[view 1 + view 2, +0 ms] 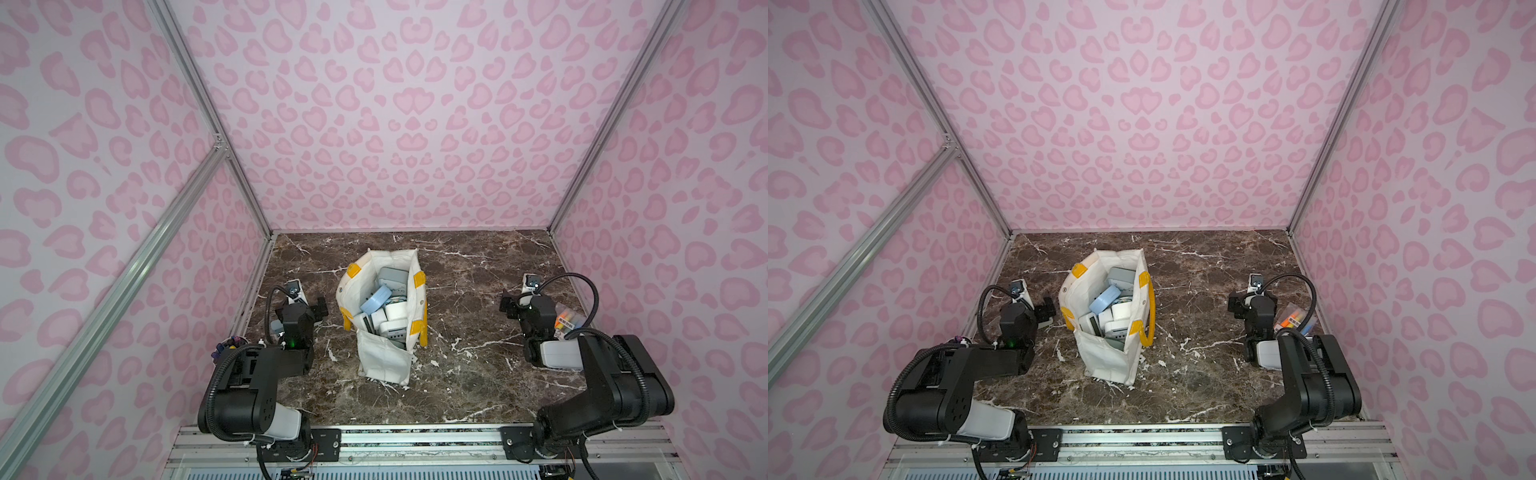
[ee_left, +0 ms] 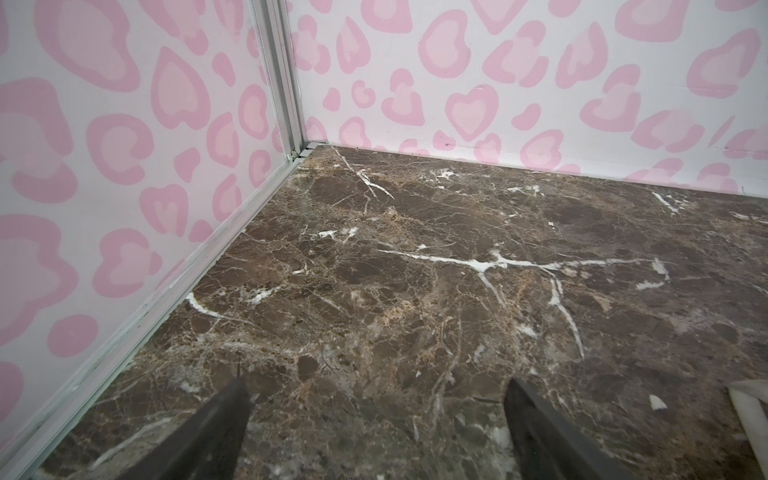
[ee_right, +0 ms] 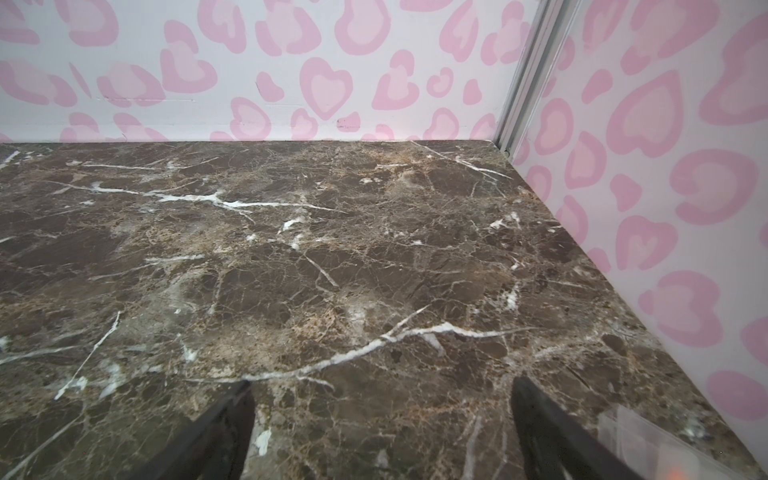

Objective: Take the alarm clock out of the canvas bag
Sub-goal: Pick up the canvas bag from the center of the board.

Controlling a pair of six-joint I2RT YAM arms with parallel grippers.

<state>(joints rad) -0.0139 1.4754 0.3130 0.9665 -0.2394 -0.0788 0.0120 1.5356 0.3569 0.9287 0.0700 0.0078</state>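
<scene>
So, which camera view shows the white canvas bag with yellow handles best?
The top views: both show the white canvas bag whole, standing open. The left wrist view catches only a white scrap at its edge, perhaps the bag; the right wrist view shows none of it.

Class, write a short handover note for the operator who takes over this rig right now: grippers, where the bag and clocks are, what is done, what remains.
Left gripper: open, empty, low over the table, beside the bag.
Right gripper: open, empty, on the bag's other side.
Canvas bag: upright mid-table between the arms, mouth open, touched by neither gripper.
Alarm clocks: inside the bag, a light blue one on top.
Done: nothing; no clock is out.
Left: reach in, grip a clock, lift it clear, set it on the table.
</scene>
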